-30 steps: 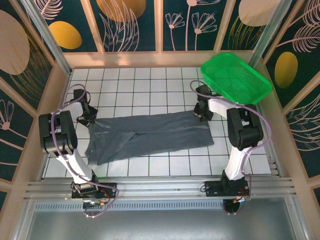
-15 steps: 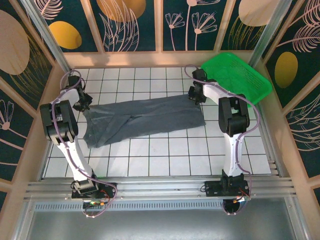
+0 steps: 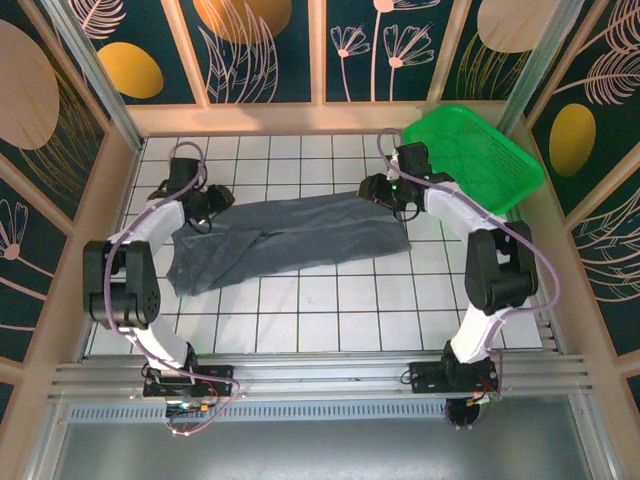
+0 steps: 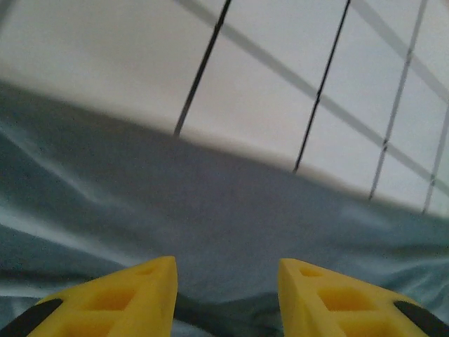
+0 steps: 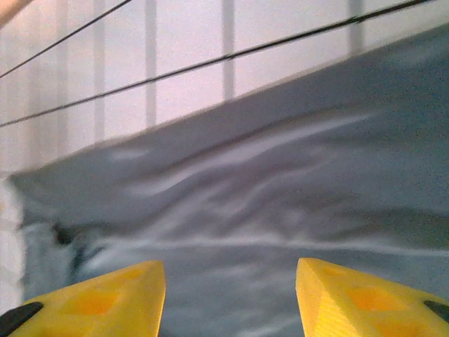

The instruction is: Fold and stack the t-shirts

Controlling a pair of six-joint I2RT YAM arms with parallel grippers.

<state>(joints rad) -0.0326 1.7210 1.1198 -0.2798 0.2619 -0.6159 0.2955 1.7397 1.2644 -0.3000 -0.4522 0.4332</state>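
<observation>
Okay, status from my side. Left arm (image 3: 155, 220) reaches in over the left part of the white tiled counter (image 3: 300, 320). The left jaws sit at the far left end of the dark slate blue-grey cloth t-shirt (image 3: 290, 240). On the left wrist view the yellow fingers (image 4: 126, 298) stand apart with a clear gap, cloth (image 4: 210, 232) directly below and nothing pinched, so the jaws are part open. The tips don't touch the fabric. The shirt's edge crosses that view, with bare tile beyond it.

The t-shirt lies as one long rumpled strip across the middle of the counter, with its left end nearer the arm bases and its right end further back. There's a crease left of centre.

Right arm (image 3: 450, 212) comes in from the right, and the right jaws are at the shirt's far right corner. On the right wrist view the yellow fingers (image 5: 91, 295) are well apart over wrinkled cloth (image 5: 280, 182) with nothing gripped, so the jaws are part open.

Green plastic mesh basket (image 3: 475, 150) sits at the far right corner of the counter, just behind the right arm and apart from the shirt.
</observation>
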